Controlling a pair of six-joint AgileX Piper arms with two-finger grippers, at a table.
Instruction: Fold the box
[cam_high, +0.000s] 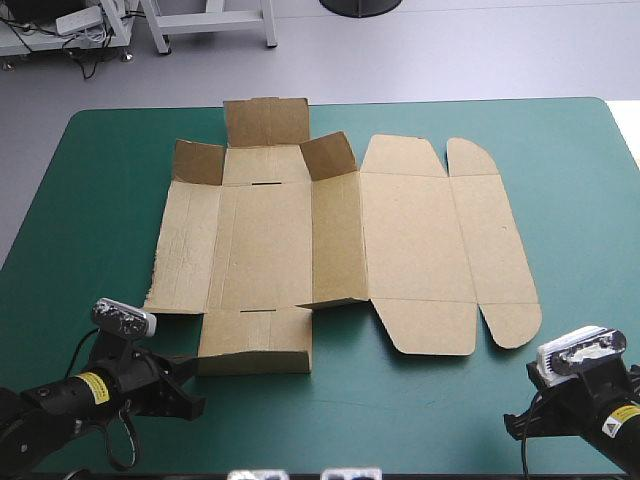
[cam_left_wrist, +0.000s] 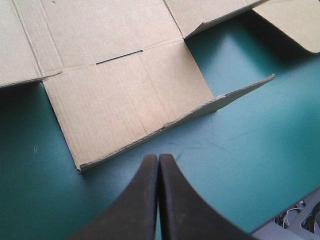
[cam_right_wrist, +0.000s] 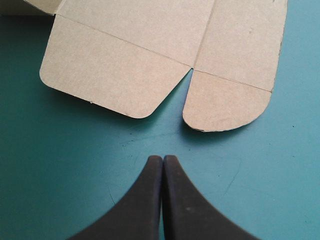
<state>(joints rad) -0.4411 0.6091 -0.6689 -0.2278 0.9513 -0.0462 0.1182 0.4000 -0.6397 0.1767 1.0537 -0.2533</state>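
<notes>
Box (cam_high: 300, 235) mostly flat on table (cam_high: 110, 180) middle, far flaps raised; looks light, stiff, should bend at creases, so take a flap's free edge; left gripper (cam_left_wrist: 158, 159) and right gripper (cam_right_wrist: 163, 159) pressed together, empty, just short of near flaps

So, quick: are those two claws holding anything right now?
Left claw: closed, empty, box just ahead.
Right claw: closed, empty, box just ahead.

Bright, even light, with soft dark shadows beneath raised flaps of the box (cam_high: 265, 235)
</notes>
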